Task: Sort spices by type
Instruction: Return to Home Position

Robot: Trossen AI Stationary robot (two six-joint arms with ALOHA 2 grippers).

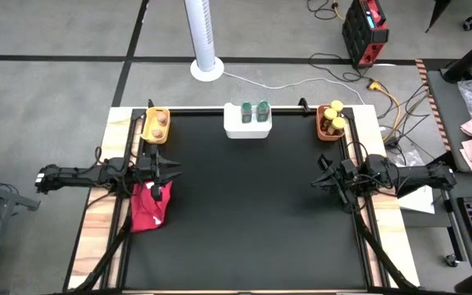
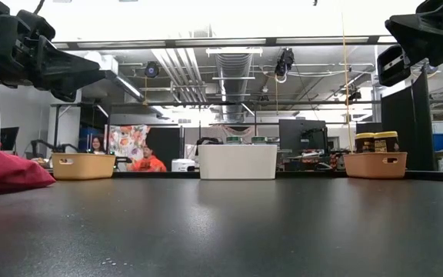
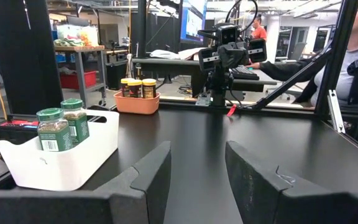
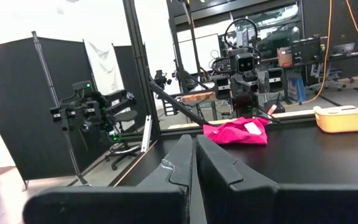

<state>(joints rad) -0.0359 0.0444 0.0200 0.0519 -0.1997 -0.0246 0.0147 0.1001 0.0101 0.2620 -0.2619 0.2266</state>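
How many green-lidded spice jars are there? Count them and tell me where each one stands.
2. Both stand in the white bin at the far edge of the table, side by side: the left jar and the right jar. No third shows.

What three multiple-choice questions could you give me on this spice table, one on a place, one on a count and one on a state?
1. Where does the red cloth lie?
A) in the yellow bin
B) on the table, by the left gripper
C) at the far right edge

2. How many green-lidded spice jars stand in the white bin?
A) one
B) two
C) four

3. How is the left gripper?
A) open and empty
B) shut on a jar
C) shut on the cloth

Answers:
1 B: the high view shows the cloth on the left side, beside that gripper.
2 B: two green lids rise above the rim.
3 A: the left wrist view shows a clear gap between its fingers with nothing in it.
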